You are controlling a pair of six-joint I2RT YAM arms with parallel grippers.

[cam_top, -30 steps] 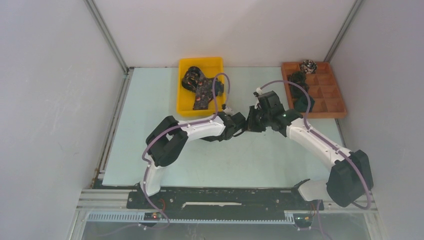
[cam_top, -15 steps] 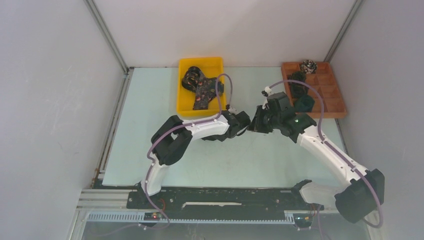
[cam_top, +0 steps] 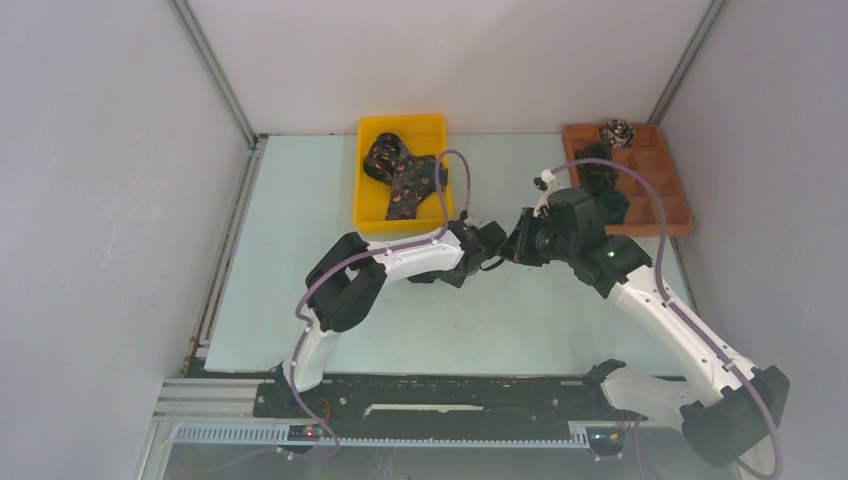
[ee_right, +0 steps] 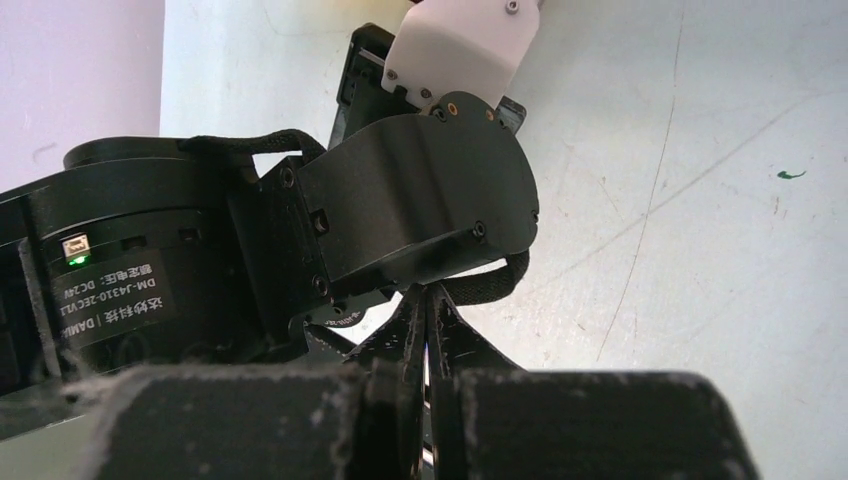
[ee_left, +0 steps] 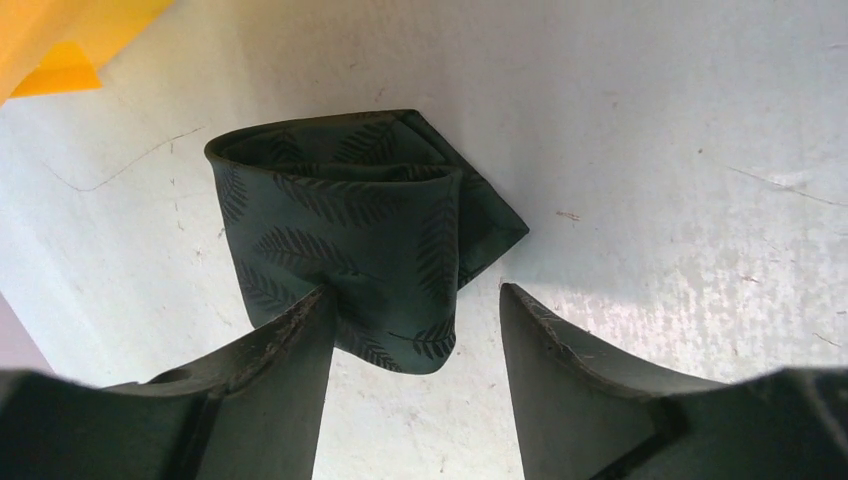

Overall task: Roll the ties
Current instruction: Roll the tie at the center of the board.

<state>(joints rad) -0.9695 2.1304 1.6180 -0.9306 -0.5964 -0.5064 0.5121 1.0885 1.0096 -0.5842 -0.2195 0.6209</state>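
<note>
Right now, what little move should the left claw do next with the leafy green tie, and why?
Probably close the left gripper on the green tie: its jaws stand open either side of the loose roll's near end, one finger touching it, the other apart.

The bin [cam_top: 361,180] sits far middle, ties [cam_top: 402,178] in it. The tray [cam_top: 672,190] sits far right, rolls [cam_top: 617,131] in it. One tie [ee_left: 360,230] lies on the table [cam_top: 300,220].

The left claw [ee_left: 412,293] has matt black plastic fingers [ee_left: 270,370], rough at the edges; the tie [ee_left: 360,240] between them is matt green cloth, the table [ee_left: 680,150] dull and scratched, the yellow tray [ee_left: 60,40] beyond smooth plastic
</note>
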